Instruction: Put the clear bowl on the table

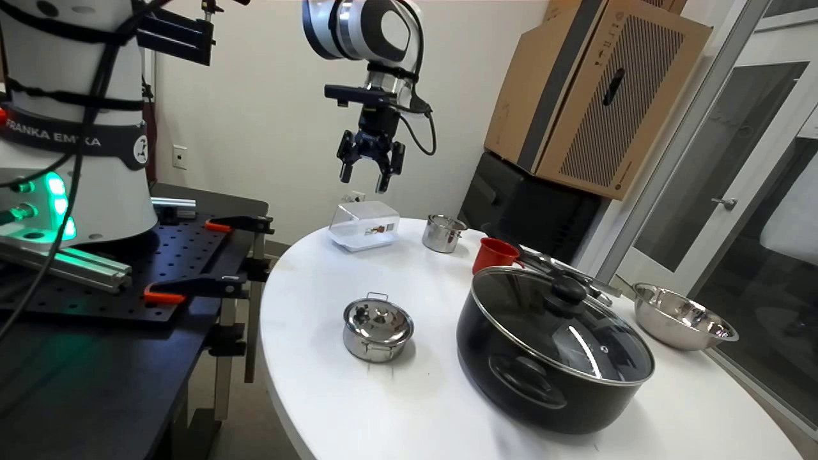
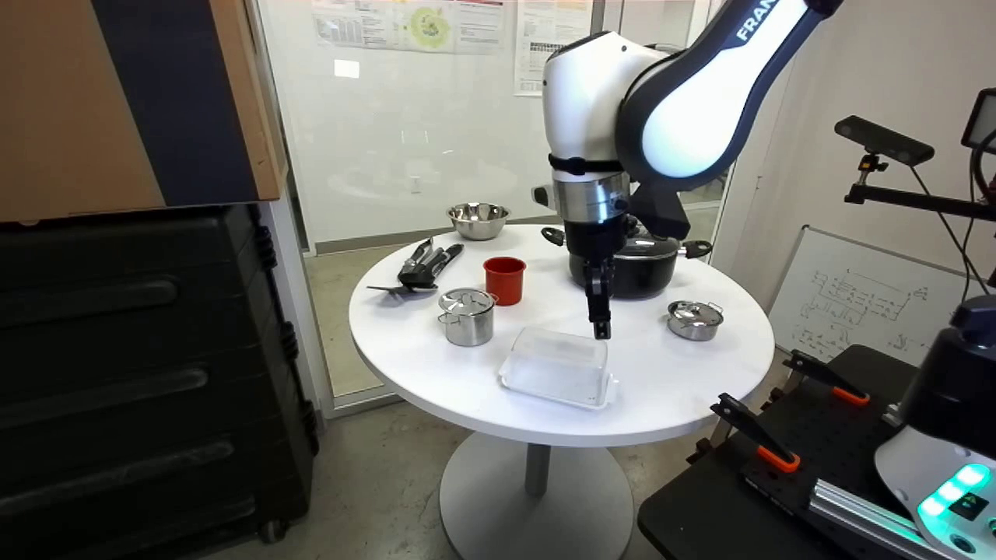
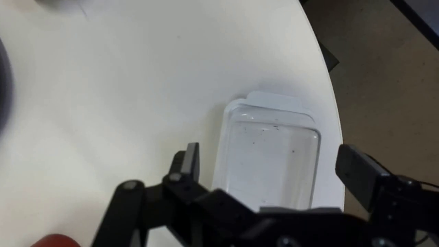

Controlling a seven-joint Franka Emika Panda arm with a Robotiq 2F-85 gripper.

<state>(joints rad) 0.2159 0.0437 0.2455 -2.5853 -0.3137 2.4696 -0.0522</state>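
The clear bowl (image 1: 365, 223) shows as a see-through, box-shaped whitish vessel, turned bottom up on a shallow whitish tray. It rests near the edge of the white table (image 1: 307, 300), also in an exterior view (image 2: 556, 362). My gripper (image 1: 364, 180) is open and empty above it, apart from it. In the wrist view, the gripper's (image 3: 269, 163) fingers lie on either side of the clear bowl (image 3: 260, 147). The right finger appears over the table's edge. The gripper's body hides the bowl's near end there. In an exterior view (image 2: 601, 330) only one fingertip shows.
A lidded steel pot (image 2: 468, 323) and a red mug (image 2: 504, 281) stand beside the clear bowl. A steel tin (image 1: 378, 329), a large black pot (image 1: 543, 364), utensils (image 2: 424, 268) and a shiny steel bowl (image 1: 677, 319) are also on the table. Boxes (image 1: 594, 96) stand behind.
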